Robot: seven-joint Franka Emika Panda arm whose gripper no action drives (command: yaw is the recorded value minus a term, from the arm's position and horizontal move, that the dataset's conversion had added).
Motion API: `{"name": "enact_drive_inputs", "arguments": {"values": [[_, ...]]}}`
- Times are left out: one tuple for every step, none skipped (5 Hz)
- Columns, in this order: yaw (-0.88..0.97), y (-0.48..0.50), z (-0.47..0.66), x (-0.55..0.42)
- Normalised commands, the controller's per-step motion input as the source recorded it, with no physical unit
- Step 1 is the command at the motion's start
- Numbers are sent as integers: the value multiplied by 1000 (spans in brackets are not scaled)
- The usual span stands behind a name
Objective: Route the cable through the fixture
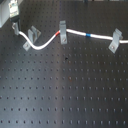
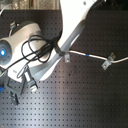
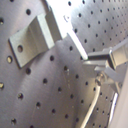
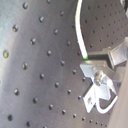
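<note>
Routing the limp, light cable along the breadboard's far edge, I would grasp near its free end; gripper closed on the cable.

Black perforated board — cable, clips

My white arm covers my gripper and the thin white cable's near end in the second exterior view; the first exterior view's left edge crops my gripper
</note>
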Motion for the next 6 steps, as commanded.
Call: {"name": "enact_drive_inputs", "arguments": {"values": [[-11,-223,-508,578],[-9,-212,-747,533],[-20,-394,-256,502],[0,-352,196,194],[0,-20,402,-285],[89,177,172,-292]]}}
